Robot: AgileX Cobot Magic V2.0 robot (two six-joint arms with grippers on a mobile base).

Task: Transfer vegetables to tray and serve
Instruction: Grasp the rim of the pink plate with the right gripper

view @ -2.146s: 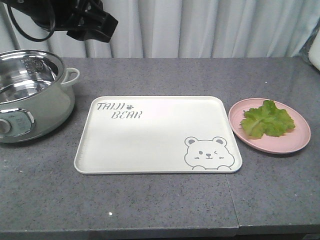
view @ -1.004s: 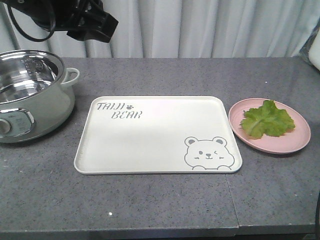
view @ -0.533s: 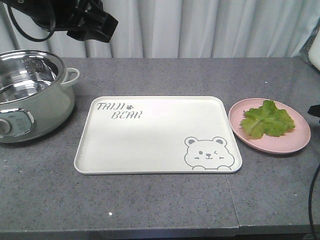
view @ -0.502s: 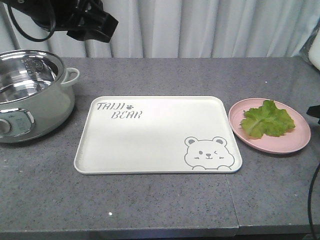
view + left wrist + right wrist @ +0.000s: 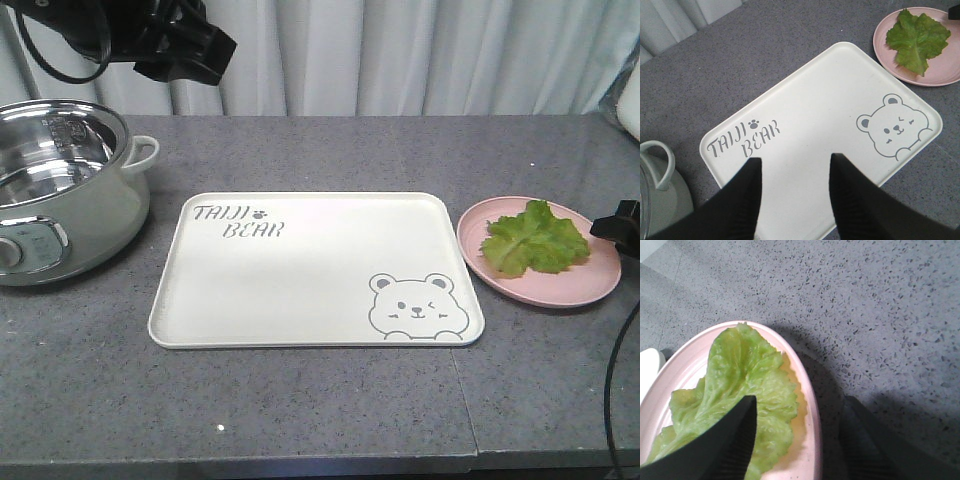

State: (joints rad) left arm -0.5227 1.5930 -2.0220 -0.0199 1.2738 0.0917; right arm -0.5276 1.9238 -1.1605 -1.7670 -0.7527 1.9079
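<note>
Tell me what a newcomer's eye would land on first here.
The big cream tray with its bear drawing fills the middle of the table, with nothing on it. To its right, a bright green lettuce leaf lies on a pink plate, and the open right gripper hangs at the plate's right rim. A steel pot stands at the left.

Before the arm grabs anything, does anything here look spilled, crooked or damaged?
Nothing stands out. The lettuce leaf lies on the pink plate, the bear tray sits flat and square on the counter, and the electric pot stands upright. No spills.
</note>
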